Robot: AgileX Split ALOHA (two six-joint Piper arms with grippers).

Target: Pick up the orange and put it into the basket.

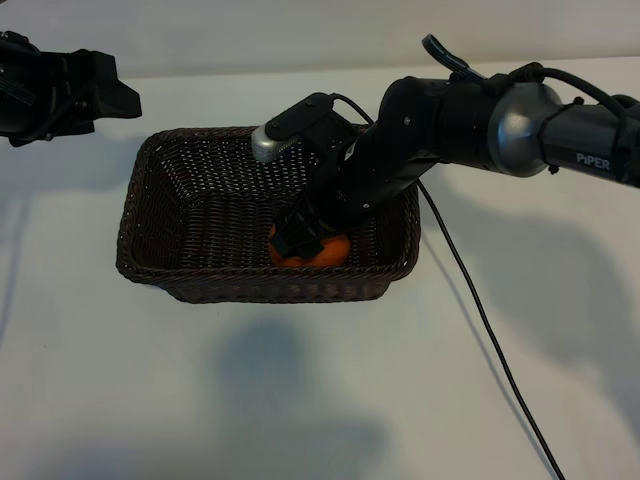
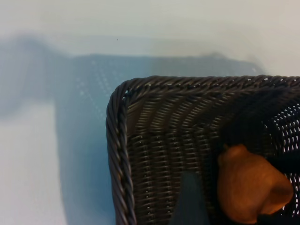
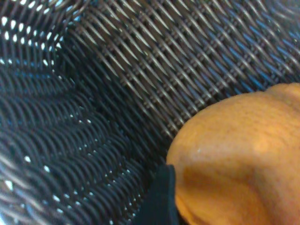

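Note:
The orange [image 1: 318, 256] lies on the floor of the dark brown wicker basket [image 1: 135, 215], near its front wall. My right gripper [image 1: 305, 235] reaches down into the basket and stands open astride the orange. In the right wrist view one black finger [image 3: 161, 197] sits at the side of the orange [image 3: 243, 159], over the woven basket floor [image 3: 140, 56]. My left gripper [image 1: 118, 98] hangs parked at the far left, above and behind the basket, open and empty. The left wrist view shows the corner of the basket [image 2: 117, 140] and the lumpy orange [image 2: 251, 187] inside.
A black cable [image 1: 480, 310] trails from the right arm across the white table toward the front right. The basket stands mid-table, with bare white tabletop [image 1: 200, 400] on all sides.

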